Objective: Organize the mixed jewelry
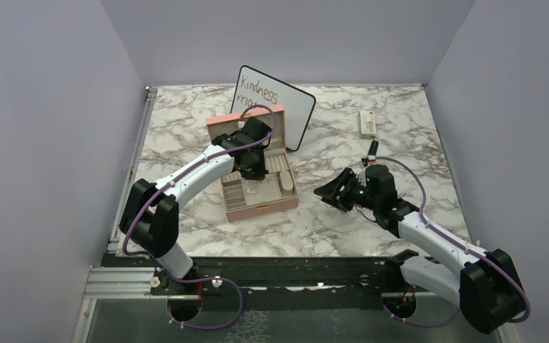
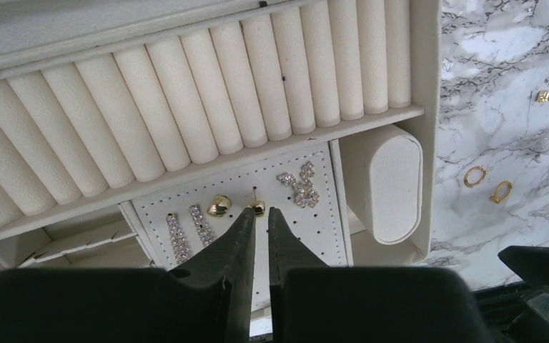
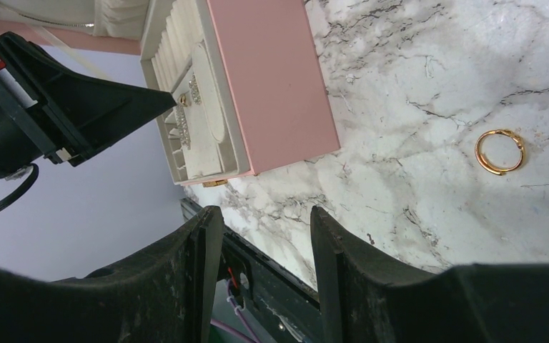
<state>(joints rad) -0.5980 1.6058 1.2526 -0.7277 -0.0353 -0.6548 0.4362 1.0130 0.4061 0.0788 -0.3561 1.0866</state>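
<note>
The pink box (image 1: 261, 204) lies open, its cream tray holding ring rolls (image 2: 207, 107) and a perforated earring panel (image 2: 314, 236). On the panel sit two crystal bar earrings (image 2: 179, 236), a crystal cluster (image 2: 300, 184) and two gold studs (image 2: 219, 206). My left gripper (image 2: 261, 211) hangs over the panel, jaws nearly together with a thin slit. Nothing shows between them, and the second stud (image 2: 257, 207) lies at the left fingertip. Two gold rings (image 2: 475, 176) and small gold bits (image 2: 545, 96) lie on the marble beside the box. My right gripper (image 3: 266, 214) stands open and empty, with a gold ring (image 3: 500, 151) to its right.
A whiteboard sign (image 1: 279, 100) leans behind the box lid. A small white-green packet (image 1: 367, 123) lies at the back right. A cream watch pillow (image 2: 386, 182) fills the tray's right compartment. The table's near edge and black rail (image 3: 271, 271) lie well in front of my right gripper.
</note>
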